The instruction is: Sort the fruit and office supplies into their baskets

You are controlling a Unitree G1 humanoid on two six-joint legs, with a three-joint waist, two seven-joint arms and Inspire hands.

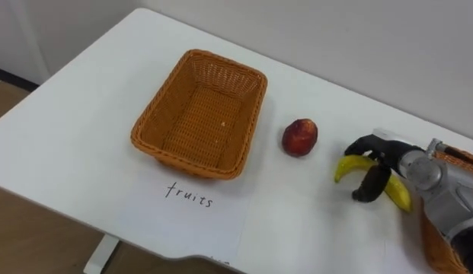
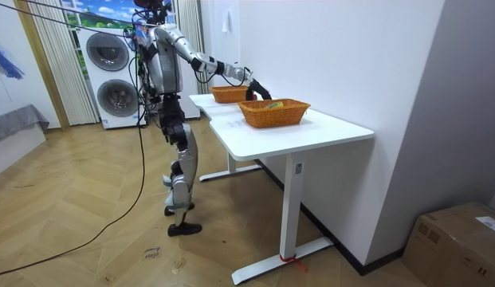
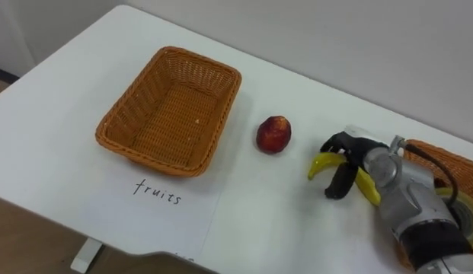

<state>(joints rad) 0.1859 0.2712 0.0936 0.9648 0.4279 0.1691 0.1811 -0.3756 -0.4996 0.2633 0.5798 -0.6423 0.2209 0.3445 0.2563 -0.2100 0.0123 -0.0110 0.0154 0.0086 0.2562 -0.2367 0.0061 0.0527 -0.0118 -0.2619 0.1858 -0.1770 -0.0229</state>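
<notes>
Soft, even indoor light falls from overhead, and both eye views are bright. The white table (image 1: 84, 137) is pale and evenly lit, with no hard glare on its top. The left basket (image 1: 199, 114) throws only a thin, soft shadow along its near and right edges; its floor is well lit and its near wall is slightly darker. The red fruit (image 1: 299, 137) has a small faint shadow on its near side. A faint shadow lies on the table under the banana (image 1: 350, 166) and the dark right hand (image 1: 377, 171) curled round it. In the room view the wooden floor (image 2: 88, 223) has a mild sheen, and it darkens under the table.
</notes>
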